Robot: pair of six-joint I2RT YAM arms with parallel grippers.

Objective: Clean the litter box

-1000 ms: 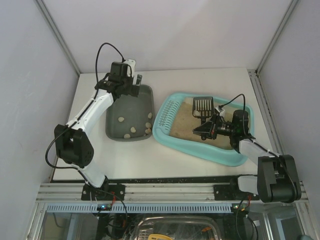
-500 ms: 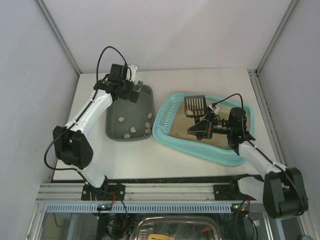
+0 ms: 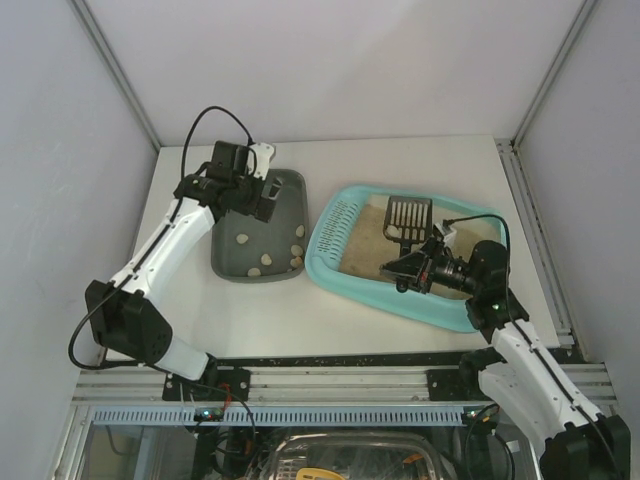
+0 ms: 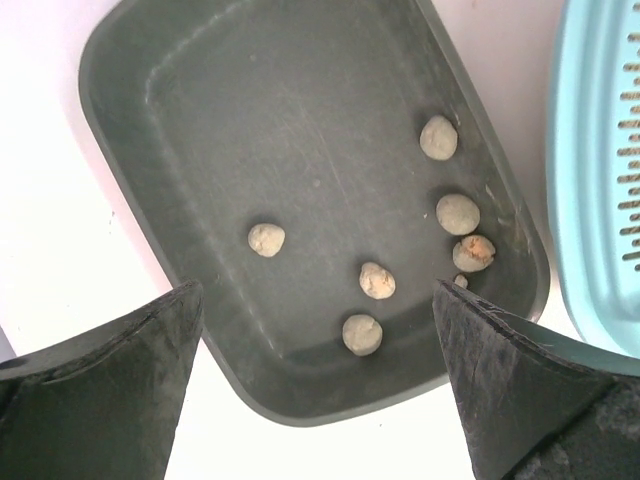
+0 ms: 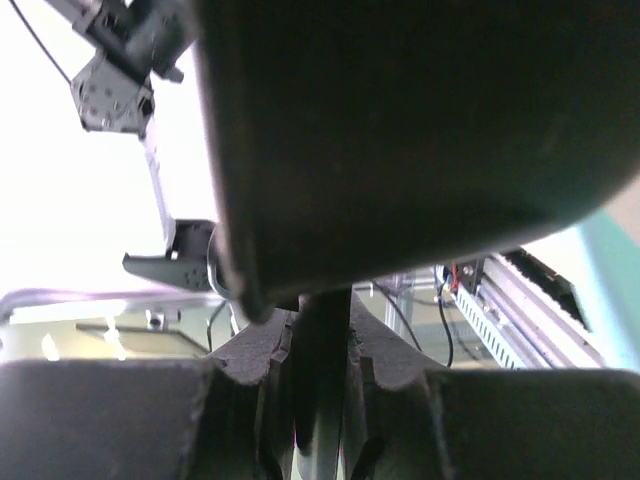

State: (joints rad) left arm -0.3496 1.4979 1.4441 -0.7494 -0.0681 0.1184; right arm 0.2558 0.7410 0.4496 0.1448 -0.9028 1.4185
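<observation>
The light-turquoise litter box (image 3: 338, 272) with beige litter (image 3: 365, 245) lies at centre right. A black slotted scoop (image 3: 408, 215) hangs over its far part. My right gripper (image 3: 408, 268) is shut on the scoop's handle; in the right wrist view the handle (image 5: 320, 380) sits between the fingers (image 5: 250, 370), under the scoop's dark underside (image 5: 400, 120). My left gripper (image 3: 258, 192) is open and empty above the far end of a dark grey tray (image 3: 232, 262). In the left wrist view the gripper (image 4: 315, 330) frames that tray (image 4: 300, 130) and its clumps (image 4: 378, 280).
The grey tray holds several beige clumps (image 3: 268, 262) near its front and right side. The litter box's slotted end (image 3: 335, 225) lies close to the tray, and its rim shows in the left wrist view (image 4: 590, 200). White walls enclose the table on three sides.
The right arm drew back toward the near edge; the scoop swung left, then back to the right over the litter. The left gripper shifted a little nearer.
</observation>
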